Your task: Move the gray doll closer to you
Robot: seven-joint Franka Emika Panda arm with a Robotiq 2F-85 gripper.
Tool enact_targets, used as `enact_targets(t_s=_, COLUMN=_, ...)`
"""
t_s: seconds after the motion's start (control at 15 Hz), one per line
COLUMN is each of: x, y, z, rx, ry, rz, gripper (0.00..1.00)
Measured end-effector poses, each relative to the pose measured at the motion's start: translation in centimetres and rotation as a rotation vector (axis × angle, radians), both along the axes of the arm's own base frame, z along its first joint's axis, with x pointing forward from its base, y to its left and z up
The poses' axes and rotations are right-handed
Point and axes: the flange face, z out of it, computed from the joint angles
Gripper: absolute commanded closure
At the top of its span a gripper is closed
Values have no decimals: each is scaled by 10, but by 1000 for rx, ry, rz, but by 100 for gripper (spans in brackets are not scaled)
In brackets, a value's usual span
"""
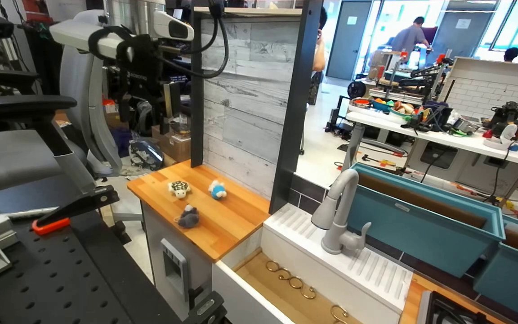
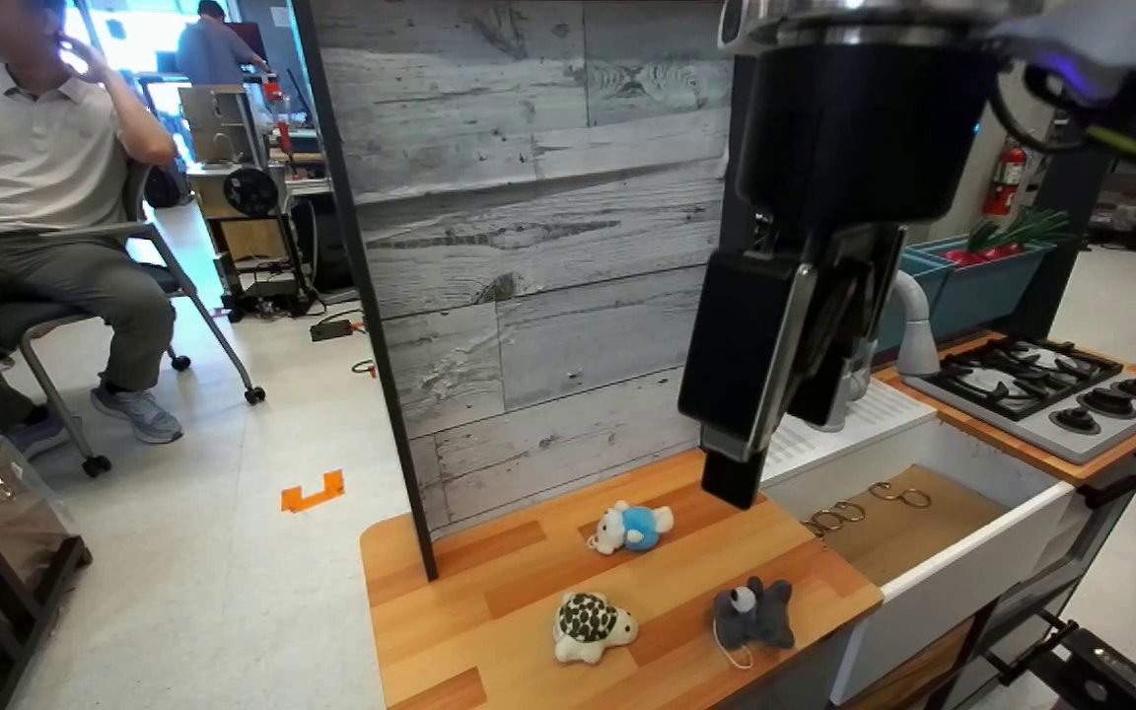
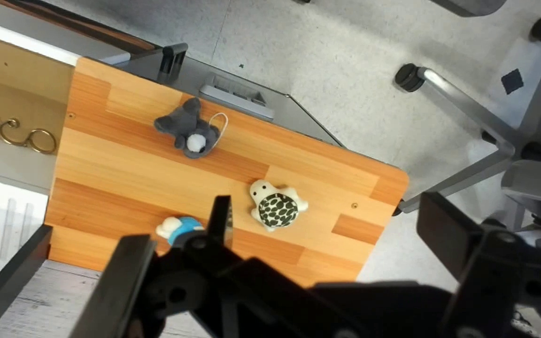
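The gray doll is a small dark gray plush with a pale snout and a thin white string loop. It lies on the wooden counter near the front edge, beside the sink, in both exterior views. In the wrist view the gray doll is at upper left, away from the fingers. My gripper is open and empty, its fingers wide apart. It hangs well above the counter in both exterior views. The gripper base hides the lower part of the wrist view.
A white turtle toy with a spotted shell and a blue-and-white toy lie on the same counter. A gray wood-look panel stands behind it. A sink basin with brass hooks and a gray faucet adjoins the counter.
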Motion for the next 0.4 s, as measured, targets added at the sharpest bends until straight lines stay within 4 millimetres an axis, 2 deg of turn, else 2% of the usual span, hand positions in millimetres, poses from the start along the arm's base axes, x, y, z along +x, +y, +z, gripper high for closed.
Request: enact_targets(t_s=0.4, x=-1, y=1, z=-9, rx=-2, ry=17, rz=2, gripper=0)
